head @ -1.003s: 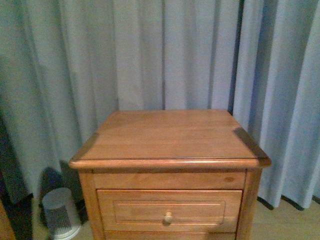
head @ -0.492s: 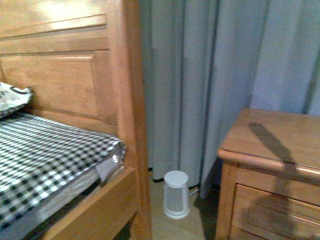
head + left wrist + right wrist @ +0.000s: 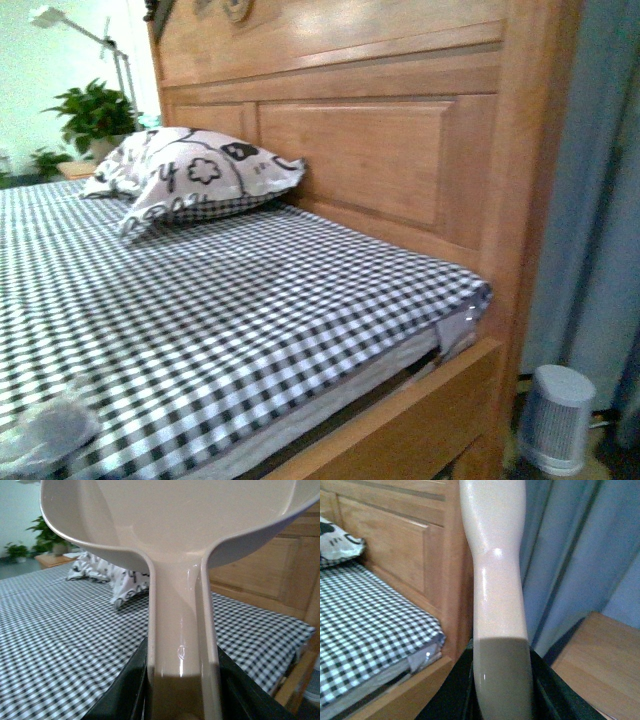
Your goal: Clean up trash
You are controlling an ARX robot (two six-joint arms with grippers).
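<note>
A small pale crumpled lump (image 3: 45,432), blurred, lies on the checked sheet at the near left corner of the front view; it looks like the trash. Neither arm shows in the front view. My left gripper (image 3: 182,682) is shut on the handle of a beige dustpan (image 3: 170,525), whose scoop fills the upper part of the left wrist view above the bed. My right gripper (image 3: 501,680) is shut on a cream brush handle (image 3: 497,580); the brush head is out of view.
A large white black-patterned pillow (image 3: 190,175) rests against the wooden headboard (image 3: 370,150). The checked bed (image 3: 250,300) fills most of the view. A small white ribbed cylinder (image 3: 555,420) stands on the floor by the blue curtain (image 3: 600,200). A wooden nightstand (image 3: 600,665) is beside the bed.
The front view has swung left, from the nightstand and curtain, past the bedpost, onto the bed and pillow. The white cylinder has shifted to the right edge.
</note>
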